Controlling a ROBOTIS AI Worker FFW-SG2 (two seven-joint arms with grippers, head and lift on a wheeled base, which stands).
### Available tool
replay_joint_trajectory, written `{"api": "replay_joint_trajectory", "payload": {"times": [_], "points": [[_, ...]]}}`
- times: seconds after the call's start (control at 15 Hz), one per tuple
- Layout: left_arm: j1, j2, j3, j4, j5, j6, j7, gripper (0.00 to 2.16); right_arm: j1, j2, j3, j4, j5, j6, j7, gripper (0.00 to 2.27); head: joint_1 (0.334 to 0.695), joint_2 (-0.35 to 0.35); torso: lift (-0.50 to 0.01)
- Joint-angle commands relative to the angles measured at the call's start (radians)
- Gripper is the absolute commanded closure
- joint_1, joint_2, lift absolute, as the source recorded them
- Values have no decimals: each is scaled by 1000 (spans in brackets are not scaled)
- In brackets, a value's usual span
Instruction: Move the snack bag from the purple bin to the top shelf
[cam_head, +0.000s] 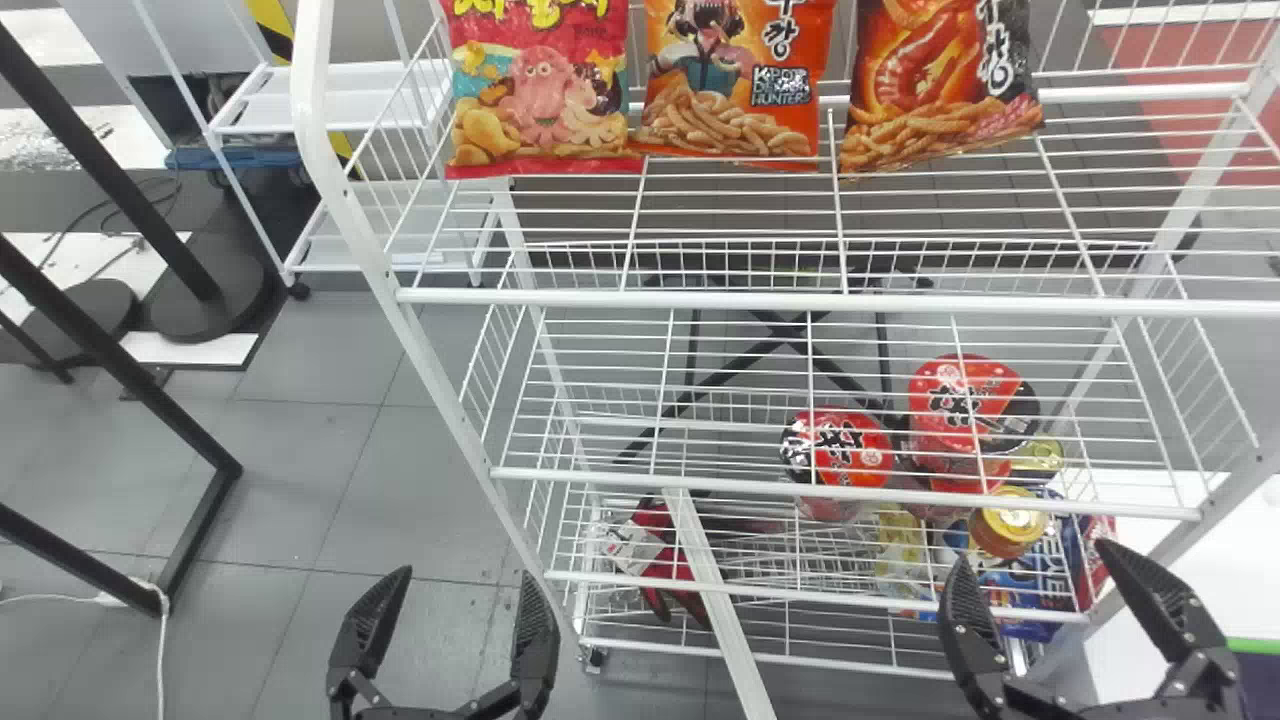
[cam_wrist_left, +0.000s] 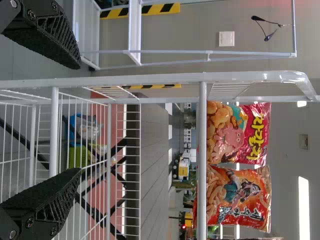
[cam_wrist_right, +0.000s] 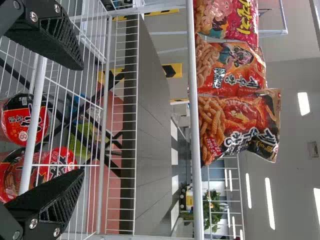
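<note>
1. Landmark: the white wire rack (cam_head: 700, 298).
2. Left gripper (cam_head: 466, 575): positioned in front of the rack, near its lower left front corner. Fingers stand wide apart; nothing is held.
3. Right gripper (cam_head: 1037, 552): positioned in front of the rack's lower right portion. Fingers stand wide apart; nothing is held.
4. Snack bags: a red bag (cam_head: 540, 100), an orange bag (cam_head: 735, 100) and a black-and-orange bag (cam_head: 935, 80) stand side by side on the rack's top shelf, left to right. Which of these, if any, is the task's bag cannot be told.
5. Red-topped bowls (cam_head: 850, 448): located in the rack's lower right portion, beside a gold-topped can (cam_head: 1008, 522).
6. Black metal frame (cam_head: 205, 535): located left of the rack.
</note>
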Motion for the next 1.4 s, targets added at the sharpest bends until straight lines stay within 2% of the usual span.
{"api": "replay_joint_trajectory", "payload": {"times": [0.0, 1.33], "points": [[-1, 0, 1, 2, 0, 0, 0, 80, -1, 0, 0, 0, 1, 1, 0, 76, 695, 153, -205], [2, 2, -1, -10, 0, 6, 0, 80, 12, -8, 0, -13, 14, 10, 0, 73, 695, 154, -284]]}}
